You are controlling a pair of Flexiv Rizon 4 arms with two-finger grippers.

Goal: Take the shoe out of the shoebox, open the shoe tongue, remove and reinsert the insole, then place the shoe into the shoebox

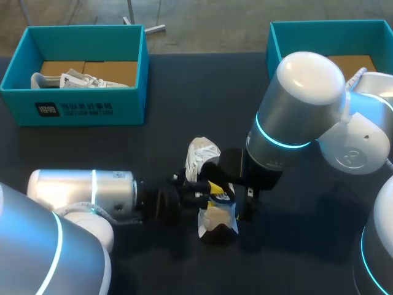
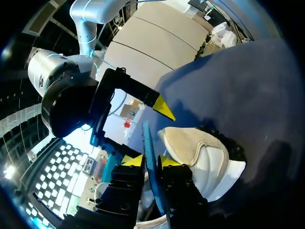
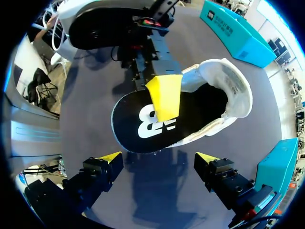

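A white shoe (image 1: 201,153) lies on the dark table (image 1: 123,147) near the middle, its opening facing my right gripper (image 3: 159,157). The dark insole (image 3: 147,124), with a white mark on it, sticks half out of the shoe (image 3: 224,90). My left gripper (image 2: 151,161) comes in from the left and is shut on the insole's thin edge (image 2: 148,143); one of its yellow fingertips (image 3: 164,95) lies flat on the insole. My right gripper hovers just above the insole with its fingers wide apart, holding nothing. In the head view its dark fingers show over and beside the shoe.
A teal shoebox (image 1: 73,110) at the back left holds another white shoe (image 1: 70,80). A second teal shoebox (image 1: 288,31) stands at the back right, partly behind my right arm. Bare table lies between the boxes and in front of the shoe.
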